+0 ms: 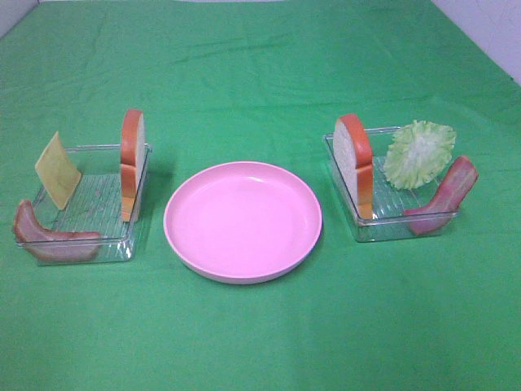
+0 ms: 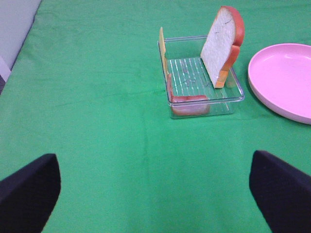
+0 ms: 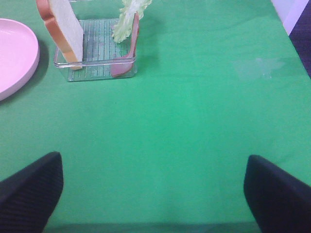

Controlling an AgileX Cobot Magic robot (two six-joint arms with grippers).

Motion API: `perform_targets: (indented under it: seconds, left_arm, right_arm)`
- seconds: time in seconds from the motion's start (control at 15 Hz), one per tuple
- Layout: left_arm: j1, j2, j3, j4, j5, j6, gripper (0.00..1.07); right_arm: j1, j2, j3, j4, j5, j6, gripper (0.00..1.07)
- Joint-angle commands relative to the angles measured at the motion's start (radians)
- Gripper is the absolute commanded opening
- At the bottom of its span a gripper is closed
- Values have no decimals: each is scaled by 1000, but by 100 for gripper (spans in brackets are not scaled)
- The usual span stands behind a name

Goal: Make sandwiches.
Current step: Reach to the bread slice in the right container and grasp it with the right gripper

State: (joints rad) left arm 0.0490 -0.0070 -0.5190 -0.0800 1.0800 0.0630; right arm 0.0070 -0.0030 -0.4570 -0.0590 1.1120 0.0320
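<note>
No stacked sandwiches show; the parts stand loose in two clear trays. The left tray (image 1: 98,149) holds a yellow cheese square (image 1: 57,170), an upright bread slice (image 1: 133,163) and a bacon strip (image 1: 50,237). In the right tray (image 1: 383,218) are a bread slice (image 1: 354,163), a lettuce leaf (image 1: 419,153) and a bacon strip (image 1: 446,198). My left gripper (image 2: 154,184) is open over bare cloth, well short of its tray (image 2: 194,73). My right gripper (image 3: 154,184) is likewise open, far from its tray (image 3: 97,48). Neither arm appears in the exterior high view.
A round pink plate (image 1: 242,220) with nothing on it sits between the trays, its edge also in the wrist views as plate (image 2: 286,77) and plate (image 3: 14,53). Green cloth covers the whole table. White wall edges show at the far corners.
</note>
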Motion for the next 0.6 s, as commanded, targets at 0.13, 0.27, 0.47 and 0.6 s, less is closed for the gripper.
perform_targets:
  seconds: [0.13,0.27,0.47,0.6]
  left_arm:
    - [5,-2,1,-5,-1,0,100]
    - [5,-2,1,-5,-1,0,100]
    - [5,-2,1,-5,-1,0,100]
    - [5,-2,1,-5,-1,0,100]
  right_arm:
    - [-8,-35,3,1,-11,-11,97]
    - [-8,-35,3,1,-11,-11,97]
    - [-8,-35,3,1,-11,-11,97]
    - [-8,-35,3,2,-11,-7,97]
